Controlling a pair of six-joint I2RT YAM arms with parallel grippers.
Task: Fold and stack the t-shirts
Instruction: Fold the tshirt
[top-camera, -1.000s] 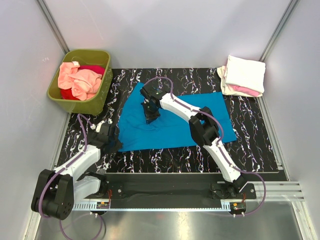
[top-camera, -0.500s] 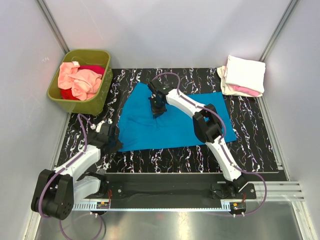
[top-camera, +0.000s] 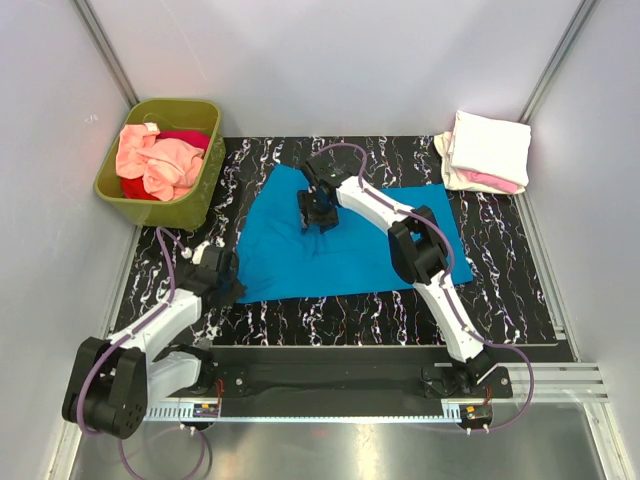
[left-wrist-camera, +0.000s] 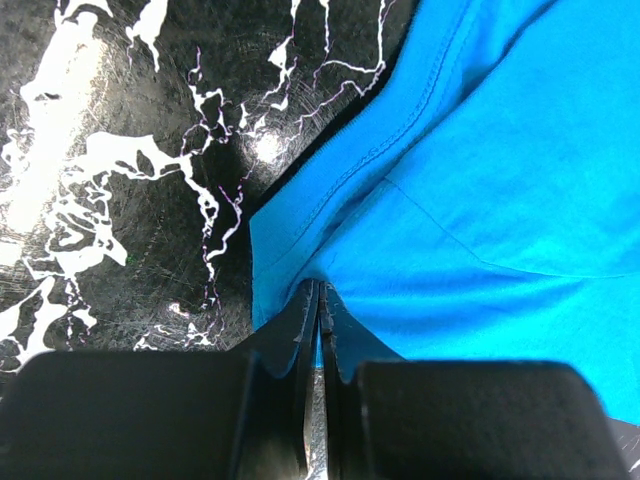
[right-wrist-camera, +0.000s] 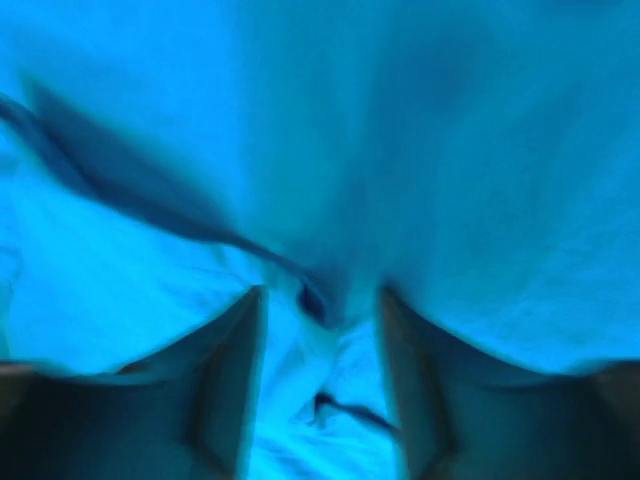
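A bright blue t-shirt (top-camera: 370, 250) lies spread on the black marbled mat (top-camera: 500, 290). My left gripper (top-camera: 236, 290) is at its near left corner, and in the left wrist view its jaws (left-wrist-camera: 318, 292) are shut on the edge of the blue cloth (left-wrist-camera: 480, 170). My right gripper (top-camera: 318, 216) stands low over the shirt's far left part. In the right wrist view it (right-wrist-camera: 320, 300) is open, with rumpled blue cloth (right-wrist-camera: 420, 150) lying between the fingers, blurred.
An olive-green tub (top-camera: 150, 208) at the back left holds a salmon-peach shirt (top-camera: 155, 160) and a red shirt (top-camera: 186, 138). A folded stack of cream-white cloth (top-camera: 490, 145) over pink cloth (top-camera: 500, 183) sits at the back right. White walls close in both sides.
My right gripper carried a pinch of blue cloth a little toward the back right, then opened and let it go. The left gripper has kept its grip and place.
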